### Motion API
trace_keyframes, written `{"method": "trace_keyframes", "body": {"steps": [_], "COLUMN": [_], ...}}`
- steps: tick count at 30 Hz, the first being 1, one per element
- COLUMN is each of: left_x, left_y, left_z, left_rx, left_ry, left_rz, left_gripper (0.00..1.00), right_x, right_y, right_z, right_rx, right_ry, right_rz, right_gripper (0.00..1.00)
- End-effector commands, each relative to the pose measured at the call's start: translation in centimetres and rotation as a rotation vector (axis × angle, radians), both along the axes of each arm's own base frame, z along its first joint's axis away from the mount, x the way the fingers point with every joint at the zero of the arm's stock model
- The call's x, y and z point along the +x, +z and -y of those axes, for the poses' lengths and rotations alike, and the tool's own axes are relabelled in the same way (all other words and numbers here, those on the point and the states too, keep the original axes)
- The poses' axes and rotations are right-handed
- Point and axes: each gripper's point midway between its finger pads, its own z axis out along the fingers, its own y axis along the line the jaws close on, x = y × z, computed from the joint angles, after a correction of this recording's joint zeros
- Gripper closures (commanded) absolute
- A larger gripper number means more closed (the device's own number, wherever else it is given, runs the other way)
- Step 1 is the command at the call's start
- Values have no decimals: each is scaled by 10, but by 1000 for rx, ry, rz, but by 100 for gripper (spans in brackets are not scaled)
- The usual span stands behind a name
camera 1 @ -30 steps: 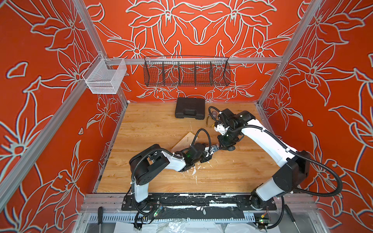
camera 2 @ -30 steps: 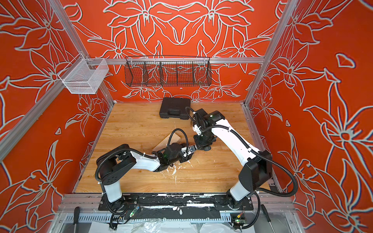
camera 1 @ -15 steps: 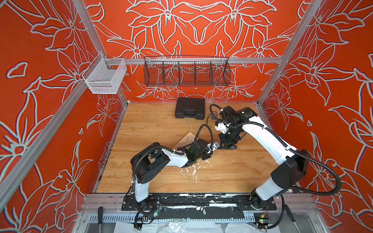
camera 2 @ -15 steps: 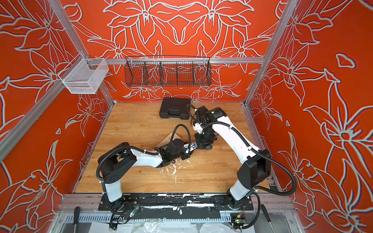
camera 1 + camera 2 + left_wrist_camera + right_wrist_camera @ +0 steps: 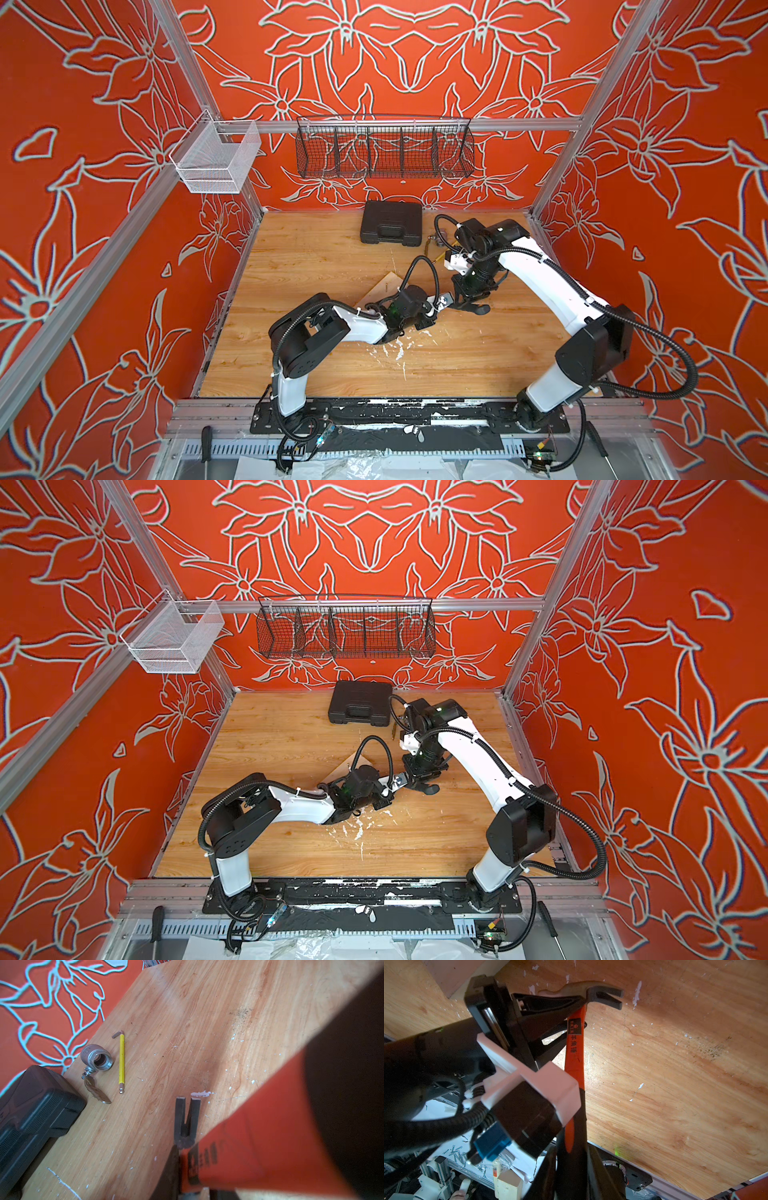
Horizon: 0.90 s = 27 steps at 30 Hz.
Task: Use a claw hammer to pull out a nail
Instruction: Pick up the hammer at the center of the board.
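The claw hammer (image 5: 574,1053) has a silver head, a forked claw (image 5: 187,1118) and an orange shaft ending in black rubber. It hangs over the wooden table, and its head (image 5: 445,300) is hidden by the left gripper in both top views. My right gripper (image 5: 571,1169) is shut on the black rubber end. My left gripper (image 5: 572,1016) has its fingers (image 5: 550,1001) pressed on either side of the orange shaft just below the head. The claw points away over bare table. I cannot make out the nail in any view.
A pale wooden board (image 5: 380,286) lies under the left wrist. A black case (image 5: 390,223) sits at the back, with a metal valve fitting (image 5: 96,1057) and a yellow-sleeved hex key (image 5: 122,1061) beside it. White flecks (image 5: 399,353) litter the table. Wire baskets (image 5: 384,149) hang on the back wall.
The left gripper slid toward the hammer head and its fingers closed onto the orange shaft. The right arm, holding the handle, shifted only slightly.
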Motion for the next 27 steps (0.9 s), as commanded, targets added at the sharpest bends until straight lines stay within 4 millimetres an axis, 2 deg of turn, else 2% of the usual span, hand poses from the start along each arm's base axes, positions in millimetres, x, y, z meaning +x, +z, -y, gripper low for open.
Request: {"method": "trace_keyframes", "body": {"steps": [1,5,6,8,10,13,15,19,20,21,23,27], "left_x": [-11,-12,-10,-6,1,14,25,54,61,67,77,91], "left_y": [3,5,7,13,21,32,40,59,65,70,79,94], "left_z": [11,11,11,10,8,4,0,-7,-8,-8,-7,-3], "left_rx": [39,54,55,51,43,28,17,9,10,17,19,-19], "left_ry": [-86,-84,-71,-42,4,87,163,359,406,455,533,645], "left_rz": [38,52,61,77,87,109,129,178,193,206,230,221], "left_gripper": [93,97,98,100,100,100,100,100,100,100,100,100], "right_x": [6,16,21,30,42,65,72,65,61,53,45,31], "right_y": [18,24,27,36,49,75,97,143,149,151,155,137], "right_z": [-19,-16,-15,-14,-12,7,26,68,77,89,97,105], "right_rx": [119,136,144,165,189,178,167,171,172,167,221,301], "right_ry": [31,-14,-36,-74,-128,-301,-430,-662,-711,-782,-882,-1031], "right_rz": [27,53,73,114,182,332,436,683,722,746,785,781], "right_gripper": [100,99,89,82,66,53,49,40,37,36,37,38]}}
